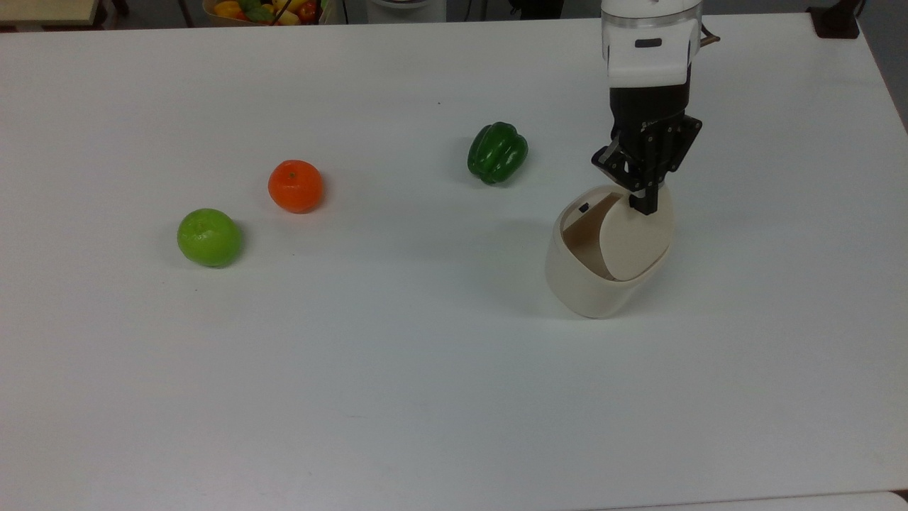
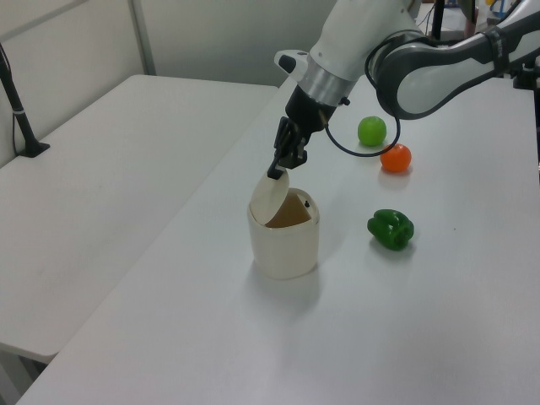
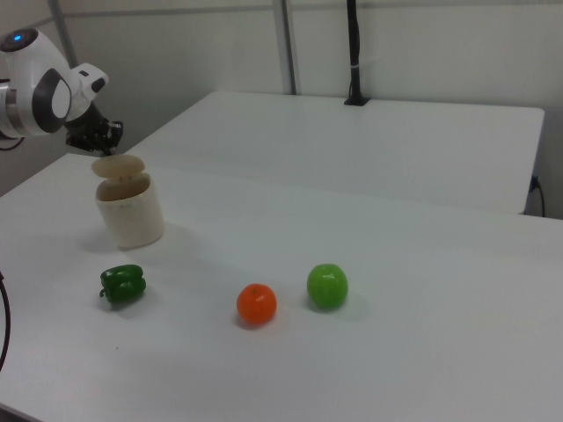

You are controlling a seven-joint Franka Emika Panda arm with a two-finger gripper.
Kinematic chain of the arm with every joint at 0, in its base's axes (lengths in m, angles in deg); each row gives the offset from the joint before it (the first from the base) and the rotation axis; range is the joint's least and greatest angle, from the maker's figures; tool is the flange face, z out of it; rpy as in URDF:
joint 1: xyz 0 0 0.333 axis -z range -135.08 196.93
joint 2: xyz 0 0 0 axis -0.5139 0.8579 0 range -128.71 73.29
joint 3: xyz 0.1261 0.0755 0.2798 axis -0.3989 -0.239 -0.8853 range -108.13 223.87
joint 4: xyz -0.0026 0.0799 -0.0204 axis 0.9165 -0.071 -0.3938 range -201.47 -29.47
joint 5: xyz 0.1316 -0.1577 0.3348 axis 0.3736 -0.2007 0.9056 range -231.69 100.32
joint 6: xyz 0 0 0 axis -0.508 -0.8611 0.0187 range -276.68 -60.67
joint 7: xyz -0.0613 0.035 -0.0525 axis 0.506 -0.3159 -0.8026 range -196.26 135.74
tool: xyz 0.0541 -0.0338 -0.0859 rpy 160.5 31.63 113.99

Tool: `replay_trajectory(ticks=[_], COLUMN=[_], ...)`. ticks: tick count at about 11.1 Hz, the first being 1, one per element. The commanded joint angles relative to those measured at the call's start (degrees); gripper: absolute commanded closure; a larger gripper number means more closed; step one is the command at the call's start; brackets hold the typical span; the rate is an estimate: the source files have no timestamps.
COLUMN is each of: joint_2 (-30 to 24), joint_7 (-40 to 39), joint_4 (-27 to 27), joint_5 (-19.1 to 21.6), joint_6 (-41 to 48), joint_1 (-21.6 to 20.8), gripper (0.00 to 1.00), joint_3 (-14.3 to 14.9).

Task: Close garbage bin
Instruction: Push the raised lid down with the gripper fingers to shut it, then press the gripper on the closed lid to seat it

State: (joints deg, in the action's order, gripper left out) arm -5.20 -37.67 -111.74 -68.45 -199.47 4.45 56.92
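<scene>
While the claw (image 1: 644, 206), fingers pressed together, touches its half-lowered lid (image 1: 633, 241), the garbage bin (image 1: 592, 280) stands upright on the tabletop (image 1: 397, 369).

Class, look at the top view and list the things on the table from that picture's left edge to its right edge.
Green apple → orange → green bell pepper → garbage bin.

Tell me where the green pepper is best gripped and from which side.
Probably from above, across the narrow middle of the green pepper. It lies on its side on the table, with nothing close around it, so fingers could close on its two long lobed flanks.
</scene>
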Motion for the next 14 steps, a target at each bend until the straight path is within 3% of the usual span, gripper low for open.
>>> replay_trajectory(ticks=[1,6,14], joint_2=[-1.25,-0.98,1.56], joint_7=[-2.26,-4.27,-5.16], joint_4=[-0.47,-1.09,-1.61], joint_5=[0.66,0.3,0.3], joint_6=[5.24,11.22,11.41], joint_1=[-0.24,0.64,0.37], gripper=[1.0,1.0,1.0], joint_3=[1.03,1.12,1.12])
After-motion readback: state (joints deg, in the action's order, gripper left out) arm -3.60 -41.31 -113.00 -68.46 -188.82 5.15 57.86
